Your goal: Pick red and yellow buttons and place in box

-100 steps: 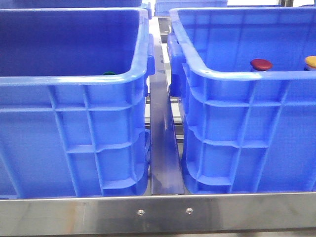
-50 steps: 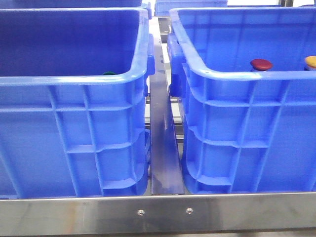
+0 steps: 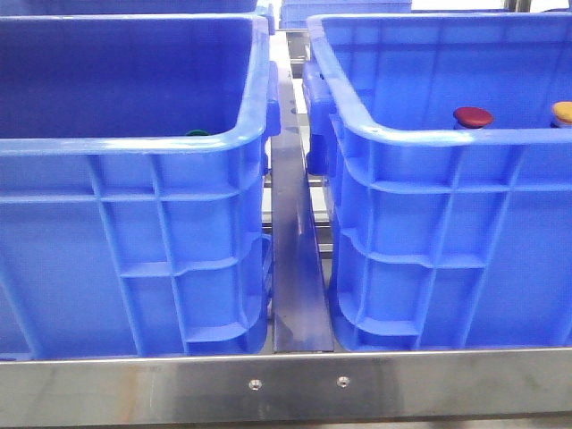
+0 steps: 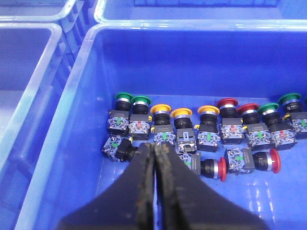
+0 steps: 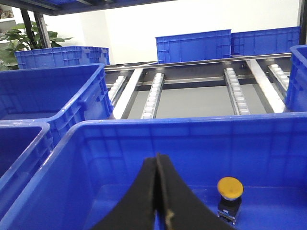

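Two deep blue crates sit side by side on a steel frame [image 3: 295, 384], with a metal rail [image 3: 295, 268] running between them. Behind them, in the right wrist view, roller tracks [image 5: 153, 98] stretch back to more blue crates [image 5: 192, 45] against a white wall, and a green plant [image 5: 14, 40] shows in the far corner.

The left crate [image 3: 134, 232] has ribbed outer walls and a thick rolled rim; from the front only a sliver of a green cap [image 3: 197, 133] peeks over its near edge. The left wrist view shows its floor holding a cluster of push buttons with dark bodies: green caps [image 4: 123, 97], yellow-orange caps [image 4: 160, 109], and red ones [image 4: 227, 103] in a rough row, upright, with a few more lying on their sides in front, two red [image 4: 273, 158]. The left hand [image 4: 155, 148] hangs over the near edge of this cluster, its two fingers pressed together with nothing between them.

The right crate [image 3: 447, 241] looks the same. Over its near rim a dark-red cap [image 3: 473, 116] and, well to its right, a yellow cap [image 3: 562, 111] show. The right hand [image 5: 157, 160] hovers above this crate, closed and empty, with a yellow button [image 5: 230, 191] standing upright on the floor just beside it.
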Controlling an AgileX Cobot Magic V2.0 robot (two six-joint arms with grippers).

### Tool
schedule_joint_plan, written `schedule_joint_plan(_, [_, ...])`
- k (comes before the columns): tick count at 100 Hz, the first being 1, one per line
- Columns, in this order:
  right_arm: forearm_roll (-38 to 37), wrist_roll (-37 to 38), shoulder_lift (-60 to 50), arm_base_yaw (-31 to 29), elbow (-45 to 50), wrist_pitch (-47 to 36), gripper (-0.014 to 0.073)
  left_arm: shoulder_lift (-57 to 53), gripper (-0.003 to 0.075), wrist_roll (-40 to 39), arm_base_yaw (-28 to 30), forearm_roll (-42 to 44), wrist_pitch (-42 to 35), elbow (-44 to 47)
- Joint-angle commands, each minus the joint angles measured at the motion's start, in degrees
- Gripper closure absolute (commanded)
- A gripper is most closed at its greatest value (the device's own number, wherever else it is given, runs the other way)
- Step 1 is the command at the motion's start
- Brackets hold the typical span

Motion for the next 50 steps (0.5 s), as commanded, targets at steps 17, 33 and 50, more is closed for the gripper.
schedule_joint_plan(17, [1.48, -0.2, 0.06, -0.1, -1.77, 0.38, 0.0662, -0.05, 0.0741, -0.21, -0.01, -1.54, -5.06, -1.48])
schedule_joint_plan(33, [1.48, -0.2, 0.06, -0.1, -1.77, 0.38, 0.0662, -0.33, 0.0741, -0.21, -0.01, -2.11, -6.4, -1.48])
schedule_joint_plan(50, [1.48, -0.2, 0.06, -0.1, -1.77, 0.38, 0.0662, -2.54, 0.0741, 0.35, -0.01, -2.89, -8.13, -0.98])
